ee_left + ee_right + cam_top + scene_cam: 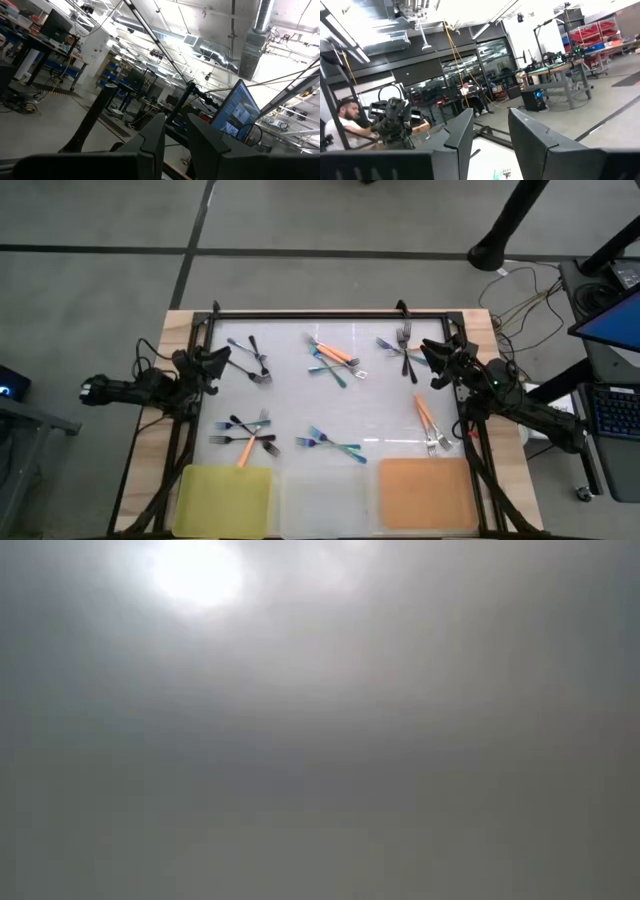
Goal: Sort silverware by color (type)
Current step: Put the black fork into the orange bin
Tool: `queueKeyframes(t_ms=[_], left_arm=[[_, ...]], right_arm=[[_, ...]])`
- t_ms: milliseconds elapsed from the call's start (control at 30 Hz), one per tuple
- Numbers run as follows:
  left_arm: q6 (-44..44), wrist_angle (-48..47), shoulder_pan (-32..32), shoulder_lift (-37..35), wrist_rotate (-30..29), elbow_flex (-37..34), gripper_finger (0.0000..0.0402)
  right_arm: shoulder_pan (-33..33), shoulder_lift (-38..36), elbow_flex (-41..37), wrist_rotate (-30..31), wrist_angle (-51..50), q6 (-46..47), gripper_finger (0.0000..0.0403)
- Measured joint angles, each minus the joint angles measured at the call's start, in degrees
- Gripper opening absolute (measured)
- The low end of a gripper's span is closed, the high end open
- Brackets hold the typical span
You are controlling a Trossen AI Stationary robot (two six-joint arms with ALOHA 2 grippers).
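Waiting at opposite edges of the surface [290, 405], the left gripper [214, 363] and the right gripper [436, 357] both point out over the room rather than down, which suggests neither has yet committed to a pick. Each wrist view shows its jaws standing slightly apart with nothing between them. The forks lie unsorted in loose mixed clusters: a dark pair [258, 367] near the left gripper, an orange-and-teal tangle [335, 360] at the far middle, a dark and blue bunch [403, 350] just beside the right gripper, two orange-handled forks [429, 423] on the right, and mixed heaps [248, 437] and blue ones [335, 444] nearer the mats. A yellow mat [225, 498], a pale mat [322, 502] and an orange mat [425, 493] line the near edge, apparently one per kind, all still bare. Sorting looks barely begun.
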Motion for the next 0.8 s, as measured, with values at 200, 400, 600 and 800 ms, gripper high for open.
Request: queueKeyframes(t_ms=[200, 400, 600, 800], left_arm=[[0.0, -0.01, -0.01, 0.0, -0.01, 0.01, 0.0062], [0.0, 0.01, 0.0, 0.0, -0.01, 0.0, 0.0062], [0.01, 0.01, 0.0, 0.01, -0.01, 0.01, 0.0062], [0.0, 0.01, -0.01, 0.02, 0.01, 0.01, 0.0062]], right_arm=[[0.0, 0.57, 0.02, -2.81, -0.99, 5.6, 0.0116], [0.0, 6.09, 5.8, -1.86, -15.15, 5.92, 0.0116], [0.0, 16.52, 19.36, 6.34, -36.55, 5.89, 0.0116], [-0.02, 28.36, 30.86, 13.1, -52.9, 8.6, 0.0116]])
